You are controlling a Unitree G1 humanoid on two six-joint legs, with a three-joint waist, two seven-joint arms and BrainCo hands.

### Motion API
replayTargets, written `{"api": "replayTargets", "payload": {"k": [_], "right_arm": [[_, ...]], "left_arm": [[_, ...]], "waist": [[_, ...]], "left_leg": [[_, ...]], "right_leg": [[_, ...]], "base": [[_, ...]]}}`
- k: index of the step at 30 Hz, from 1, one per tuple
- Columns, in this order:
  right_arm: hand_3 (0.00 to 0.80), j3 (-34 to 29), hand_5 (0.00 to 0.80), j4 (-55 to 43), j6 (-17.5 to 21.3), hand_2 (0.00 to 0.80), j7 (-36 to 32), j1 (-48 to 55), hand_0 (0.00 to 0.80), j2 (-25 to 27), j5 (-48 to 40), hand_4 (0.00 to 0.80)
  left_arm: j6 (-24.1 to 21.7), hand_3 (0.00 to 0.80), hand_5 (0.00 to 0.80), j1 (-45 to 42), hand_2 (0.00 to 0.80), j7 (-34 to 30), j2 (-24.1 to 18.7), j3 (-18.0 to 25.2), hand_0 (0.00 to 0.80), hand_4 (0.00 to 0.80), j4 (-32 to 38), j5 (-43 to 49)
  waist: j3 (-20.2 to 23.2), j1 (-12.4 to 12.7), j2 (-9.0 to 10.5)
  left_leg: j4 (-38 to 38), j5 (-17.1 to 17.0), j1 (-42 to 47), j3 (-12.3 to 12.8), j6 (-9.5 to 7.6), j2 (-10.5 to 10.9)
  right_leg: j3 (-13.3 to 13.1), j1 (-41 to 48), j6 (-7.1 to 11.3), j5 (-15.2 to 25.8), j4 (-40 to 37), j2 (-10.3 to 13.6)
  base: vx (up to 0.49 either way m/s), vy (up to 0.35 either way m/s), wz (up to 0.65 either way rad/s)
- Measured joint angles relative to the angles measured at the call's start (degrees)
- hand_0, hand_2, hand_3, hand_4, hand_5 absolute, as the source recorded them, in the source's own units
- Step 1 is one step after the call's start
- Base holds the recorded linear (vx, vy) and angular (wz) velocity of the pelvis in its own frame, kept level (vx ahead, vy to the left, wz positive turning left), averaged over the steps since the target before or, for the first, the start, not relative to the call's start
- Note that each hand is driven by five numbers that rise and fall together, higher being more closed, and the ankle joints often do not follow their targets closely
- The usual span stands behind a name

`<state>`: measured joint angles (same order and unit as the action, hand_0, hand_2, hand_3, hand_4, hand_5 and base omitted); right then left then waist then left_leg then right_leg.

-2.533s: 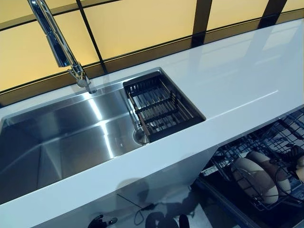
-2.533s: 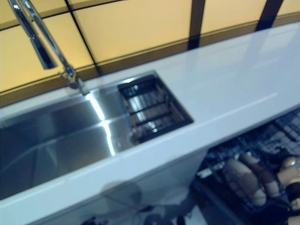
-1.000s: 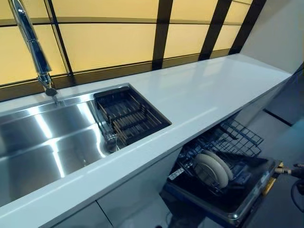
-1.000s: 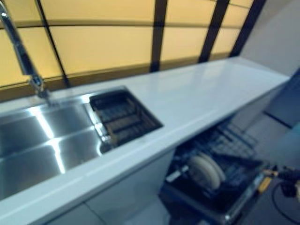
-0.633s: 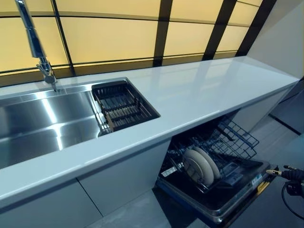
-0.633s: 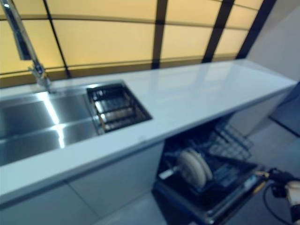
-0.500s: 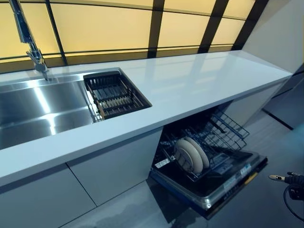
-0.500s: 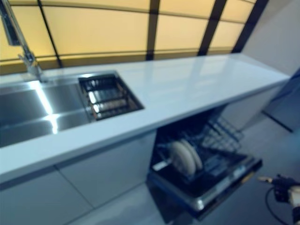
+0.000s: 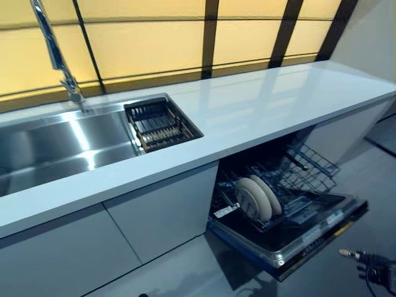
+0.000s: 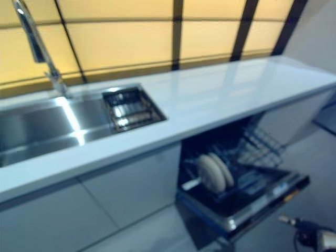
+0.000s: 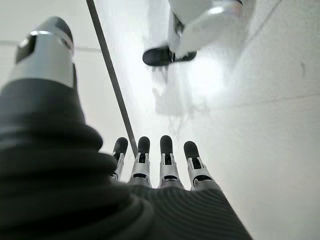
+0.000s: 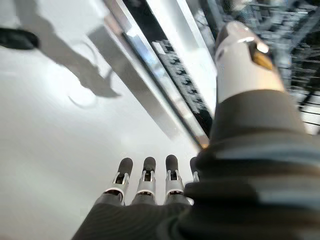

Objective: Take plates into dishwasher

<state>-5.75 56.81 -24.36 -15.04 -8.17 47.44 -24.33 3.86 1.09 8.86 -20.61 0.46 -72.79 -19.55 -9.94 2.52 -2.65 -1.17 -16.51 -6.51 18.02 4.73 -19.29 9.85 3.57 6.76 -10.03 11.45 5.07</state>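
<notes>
Both hands hang empty over the pale, smooth floor (image 11: 260,150), the left hand (image 11: 165,165) and the right hand (image 12: 145,187) each with silver, dark-tipped fingers straight and relaxed beyond a dark ribbed cover. Past the right hand lies the glossy edge of the dishwasher's lowered door (image 9: 322,232). Two round, cream plates (image 9: 258,197) stand on edge, side by side, in the dark wire rack (image 9: 309,176) under the white countertop (image 9: 260,111), right of the steel sink (image 9: 62,142).
</notes>
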Motion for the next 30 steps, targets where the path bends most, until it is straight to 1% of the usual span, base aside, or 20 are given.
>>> {"api": "replayTargets", "payload": {"k": [1,2,3,4,5,6,7,8,10,11,12,13,14,15,17,18,21,22,23,30], "right_arm": [[0.000,-0.1,0.000,1.4,-0.1,0.000,-0.6,0.6,0.000,-1.6,-1.2,0.000],[0.000,-0.1,0.000,2.0,-0.1,0.000,-0.8,0.5,0.000,-2.6,-1.6,0.000],[0.000,-0.2,0.000,1.9,0.0,0.000,-1.0,0.4,0.000,-3.9,-2.3,0.000],[0.000,-0.2,0.000,1.9,0.0,0.000,-1.1,0.3,0.000,-4.5,-2.8,0.000],[0.000,-0.3,0.000,2.0,-0.1,0.000,-1.6,0.7,0.000,-4.7,-3.4,0.000],[0.000,-0.6,0.000,1.9,-0.1,0.000,-1.6,0.6,0.000,-4.6,-3.4,0.000],[0.000,-0.7,0.000,2.0,-0.1,0.000,-1.5,0.8,0.000,-4.7,-3.4,0.000],[0.000,-1.0,0.000,2.0,-0.3,0.000,-1.3,1.4,0.000,-5.5,-3.5,0.000],[0.000,-2.2,0.000,2.2,-0.4,0.000,-0.5,1.6,0.000,-7.4,-4.3,0.000],[0.000,-3.7,0.000,3.0,0.4,0.000,0.4,2.6,0.000,-9.3,-5.0,0.000],[0.000,-3.8,0.000,3.4,0.4,0.000,0.7,3.3,0.000,-10.2,-5.7,0.000],[0.000,-3.6,0.000,4.0,0.4,0.000,0.8,4.0,0.000,-11.2,-6.7,0.000],[0.000,-3.6,0.000,4.0,0.4,0.000,0.9,4.5,0.000,-11.1,-7.2,0.000],[0.000,-3.6,0.000,4.1,0.6,0.000,1.2,4.8,0.000,-10.9,-7.9,0.000],[0.000,-3.7,0.000,4.3,1.5,0.000,1.8,4.3,0.000,-10.7,-8.8,0.000],[0.000,-3.8,0.000,4.3,1.9,0.000,1.8,3.9,0.000,-10.6,-9.7,0.000],[0.000,-3.8,0.000,4.3,2.0,0.000,2.1,4.0,0.000,-10.3,-10.4,0.000],[0.000,-3.8,0.000,4.4,2.0,0.000,2.4,4.0,0.000,-10.3,-10.8,0.000],[0.000,-3.8,0.000,4.5,2.1,0.000,2.4,4.2,0.000,-10.3,-11.3,0.000],[0.000,-3.6,0.000,4.7,4.5,0.000,1.8,3.0,0.000,-11.3,-13.1,0.000]], "left_arm": [[-1.0,0.000,0.000,1.1,0.000,-0.1,-0.8,0.3,0.000,0.000,-0.5,0.0],[-1.2,0.000,0.000,1.6,0.000,-0.1,-1.2,0.3,0.000,0.000,-0.6,0.0],[-0.7,0.000,0.000,0.8,0.000,-0.3,-1.2,0.3,0.000,0.000,-1.6,-0.1],[-0.5,0.000,0.000,0.4,0.000,-0.4,-1.2,0.3,0.000,0.000,-1.9,-0.4],[-0.5,0.000,0.000,0.1,0.000,-0.5,-1.0,0.3,0.000,0.000,-2.1,-0.5],[-0.8,0.000,0.000,0.3,0.000,-0.5,-1.0,0.9,0.000,0.000,-1.7,-0.4],[-0.8,0.000,0.000,0.6,0.000,-0.5,-1.0,1.0,0.000,0.000,-1.6,-0.4],[-0.8,0.000,0.000,1.7,0.000,-0.5,-1.1,1.0,0.000,0.000,-1.4,-0.4],[-0.9,0.000,0.000,3.0,0.000,-0.5,-1.1,0.5,0.000,0.000,-0.2,-0.4],[-0.9,0.000,0.000,4.3,0.000,-0.5,-1.1,-1.6,0.000,0.000,-0.2,-0.2],[-0.9,0.000,0.000,4.8,0.000,-0.6,-1.1,-2.3,0.000,0.000,-0.3,-0.2],[-1.0,0.000,0.000,5.2,0.000,-0.6,-1.2,-2.9,0.000,0.000,-0.1,-0.2],[-1.0,0.000,0.000,5.6,0.000,-0.6,-1.2,-3.3,0.000,0.000,0.1,-0.3],[-1.2,0.000,0.000,5.5,0.000,-0.6,-1.4,-3.8,0.000,0.000,0.2,-0.5],[-1.2,0.000,0.000,4.1,0.000,-0.6,-1.6,-3.8,0.000,0.000,0.3,-0.5],[-1.7,0.000,0.000,2.4,0.000,-0.6,-1.3,-3.7,0.000,0.000,0.1,-0.5],[-1.9,0.000,0.000,0.2,0.000,-0.7,-0.9,-3.7,0.000,0.000,-0.2,-0.8],[-1.9,0.000,0.000,-0.3,0.000,-0.8,-0.7,-3.6,0.000,0.000,-0.2,-1.6],[-1.9,0.000,0.000,-0.4,0.000,-1.1,-0.5,-3.6,0.000,0.000,-0.2,-1.7],[-2.9,0.000,0.000,1.5,0.000,-2.3,-0.1,-3.7,0.000,0.000,0.0,-2.6]], "waist": [[-1.1,-0.3,2.13],[-1.2,0.4,3.67],[-0.6,0.9,6.53],[-0.1,1.0,8.23],[1.0,0.8,9.63],[1.3,-0.3,9.13],[1.5,-1.0,8.82],[2.1,-2.9,7.85],[2.5,-3.4,7.12],[2.8,-3.8,7.68],[2.9,-4.5,7.77],[3.3,-5.4,8.27],[3.2,-6.2,7.83],[3.3,-6.3,6.93],[2.9,-5.8,5.55],[2.3,-5.7,3.97],[2.2,-5.5,1.30],[2.1,-5.3,0.63],[2.2,-4.8,-0.19],[0.5,-4.7,-0.11]], "left_leg": [[0.0,-6.0,-1.1,-2.3,1.21,1.1],[-0.1,-9.2,-1.3,-4.2,0.32,1.9],[-4.4,-7.6,-1.6,-5.9,1.71,4.4],[-10.1,-1.7,-2.2,-7.4,4.26,6.9],[-15.6,6.2,-1.3,-7.8,3.24,10.8],[-14.1,11.1,1.5,-7.3,0.94,13.1],[-11.1,12.1,3.1,-6.6,-0.27,13.9],[-4.1,11.8,5.5,-4.7,-0.98,13.7],[2.6,11.8,7.4,-4.6,-0.89,13.0],[3.2,11.0,6.6,-6.9,0.00,13.5],[3.2,10.9,6.1,-8.3,-0.42,13.9],[4.2,10.2,5.5,-10.6,-0.96,14.5],[4.5,9.5,5.0,-11.9,-1.06,14.5],[5.2,8.7,4.1,-12.7,-0.77,14.2],[5.9,8.4,3.7,-12.5,-0.62,13.6],[6.0,8.3,3.6,-12.6,-0.53,13.3],[5.9,8.3,2.3,-12.7,-0.51,13.0],[5.7,8.1,1.9,-13.5,-0.47,12.9],[5.4,7.1,1.9,-13.7,0.49,12.5],[5.0,6.8,1.8,-13.9,0.78,12.4]], "right_leg": [[0.1,-0.8,-2.02,-2.0,2.1,0.6],[-0.3,-1.1,-2.76,-2.3,2.3,1.9],[0.1,-0.8,-3.09,-1.3,1.3,4.2],[0.1,-0.6,-2.66,-0.8,0.8,6.0],[0.3,0.5,-1.65,1.5,-2.2,7.3],[1.5,2.7,-1.48,3.6,-5.5,6.6],[2.0,2.9,-1.44,4.0,-6.2,6.2],[3.4,2.5,-1.37,4.0,-6.4,4.8],[3.6,1.7,-1.35,4.2,-6.8,2.5],[1.4,1.3,-1.25,3.8,-6.0,2.3],[-0.6,0.8,-1.41,2.9,-5.6,2.3],[-4.4,0.4,-1.63,1.3,-4.8,1.6],[-6.4,0.0,-2.26,0.9,-4.3,0.3],[-6.4,-1.2,-2.80,1.0,-3.7,-0.7],[-6.3,-2.1,-3.47,1.6,-3.9,-1.2],[-6.3,-2.1,-3.41,2.3,-4.4,-1.7],[-6.3,-3.4,-3.81,2.9,-4.6,-2.1],[-6.3,-3.8,-3.92,3.0,-4.5,-2.5],[-6.2,-3.8,-4.00,3.0,-4.5,-2.9],[-5.5,-3.8,-3.95,2.8,-4.4,-2.9]], "base": [[-0.218,-0.136,0.68],[-0.161,-0.096,0.22],[-0.110,-0.065,-0.26],[-0.088,-0.014,-0.27],[-0.051,0.047,-0.02],[-0.055,0.070,0.16],[-0.040,0.050,0.61],[-0.021,0.024,0.59],[-0.032,-0.049,0.49],[-0.057,-0.083,0.59],[-0.111,-0.085,0.93],[-0.143,-0.084,0.88],[-0.165,-0.093,0.92],[-0.154,-0.086,0.44],[-0.133,-0.057,0.04],[-0.097,-0.021,-0.06],[-0.099,-0.021,-0.06],[-0.103,-0.026,-0.13],[-0.089,-0.022,-0.12],[-0.091,-0.023,-0.01]]}}
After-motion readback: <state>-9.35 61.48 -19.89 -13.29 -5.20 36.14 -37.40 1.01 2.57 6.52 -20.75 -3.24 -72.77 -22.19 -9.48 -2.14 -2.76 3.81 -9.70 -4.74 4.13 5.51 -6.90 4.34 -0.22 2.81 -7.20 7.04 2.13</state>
